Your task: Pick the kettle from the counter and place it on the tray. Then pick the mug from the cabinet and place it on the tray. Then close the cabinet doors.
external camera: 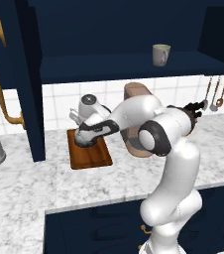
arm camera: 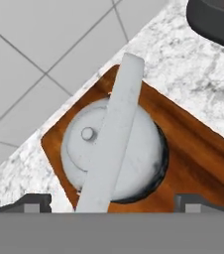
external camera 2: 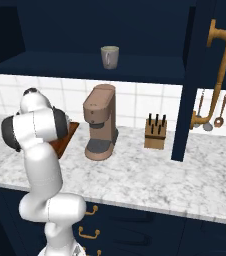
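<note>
Silvery kettle [arm camera: 115, 154]: we see it directly below our gripper [arm camera: 112, 203], sitting on the tray [arm camera: 193, 149].
Gripper: jaws spread wide, holding nothing.
Mug [external camera: 160, 54]: up on the cabinet shelf [external camera: 134, 67], well apart.

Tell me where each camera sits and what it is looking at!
Left base view: behind the arm on its left, facing the counter; the white arm bends over the tray.
Right base view: behind on its right, facing the coffee machine; the arm rises at lower left.
Hand view: on the hand, looking down at the kettle on the tray; open gripper fingertips at the bottom.
Both base views share the mug in the cabinet.
</note>
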Controlling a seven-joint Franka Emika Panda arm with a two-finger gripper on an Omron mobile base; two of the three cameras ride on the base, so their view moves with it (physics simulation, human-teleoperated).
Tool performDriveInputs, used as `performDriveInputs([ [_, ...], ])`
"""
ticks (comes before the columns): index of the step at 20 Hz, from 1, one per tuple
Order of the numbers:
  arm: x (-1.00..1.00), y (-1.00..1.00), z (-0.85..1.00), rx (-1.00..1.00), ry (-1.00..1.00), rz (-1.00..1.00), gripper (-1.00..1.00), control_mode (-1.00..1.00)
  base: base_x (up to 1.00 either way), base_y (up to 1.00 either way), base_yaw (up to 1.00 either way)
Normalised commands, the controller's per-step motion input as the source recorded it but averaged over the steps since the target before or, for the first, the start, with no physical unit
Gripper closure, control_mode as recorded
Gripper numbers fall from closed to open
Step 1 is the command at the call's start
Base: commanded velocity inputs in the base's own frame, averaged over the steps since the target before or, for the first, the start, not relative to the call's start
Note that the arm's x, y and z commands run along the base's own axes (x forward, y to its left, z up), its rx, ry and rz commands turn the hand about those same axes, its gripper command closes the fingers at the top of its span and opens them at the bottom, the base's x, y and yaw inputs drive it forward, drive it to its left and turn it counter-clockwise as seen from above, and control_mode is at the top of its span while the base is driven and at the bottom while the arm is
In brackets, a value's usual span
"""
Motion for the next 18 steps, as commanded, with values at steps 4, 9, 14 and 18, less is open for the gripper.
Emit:
performDriveInputs([
  [4, -0.47, 0.13, 0.25, 0.01, -0.19, 0.15, -1.00, -1.00, 0.00, 0.00, 0.00],
  [9, -0.63, -0.02, 0.36, -0.01, -0.07, 0.19, -1.00, -1.00, 0.00, 0.00, 0.00],
  [14, -0.61, -0.15, 0.59, 0.00, -0.02, 0.15, -1.00, -1.00, 0.00, 0.00, 0.00],
  [18, -0.49, -0.19, 0.70, -0.01, 0.00, 0.19, -1.00, -1.00, 0.00, 0.00, 0.00],
])
